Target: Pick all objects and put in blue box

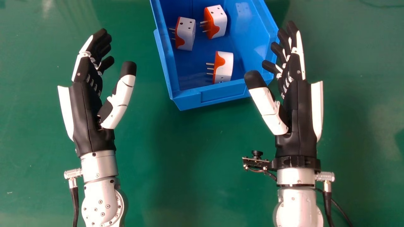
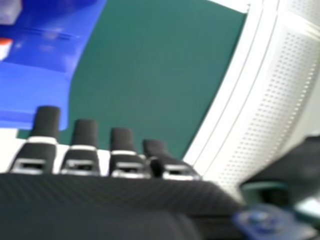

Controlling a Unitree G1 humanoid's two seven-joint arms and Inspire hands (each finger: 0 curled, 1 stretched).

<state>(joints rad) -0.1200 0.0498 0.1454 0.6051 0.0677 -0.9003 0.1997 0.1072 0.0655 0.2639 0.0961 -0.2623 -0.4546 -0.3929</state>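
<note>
Adapters point(image 1: 188, 31) in box point(image 1: 222, 93), left hand point(image 1: 86, 112) and right hand point(image 1: 298, 113) open, head view, perforated panel point(image 2: 272, 95) in right hand view.

Left hand point(image 1: 86, 116): black, white panels point(image 1: 67, 110) | Right hand point(image 1: 296, 116): matching, black bracket point(image 1: 295, 163) at wrist | Forearms point(image 1: 94, 189): silver, dotted with screws point(image 1: 107, 206) | Cables point(image 1: 75, 201): black

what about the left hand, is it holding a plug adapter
No, the open left hand holds nothing, and the three plug adapters lie inside the blue box.
</note>
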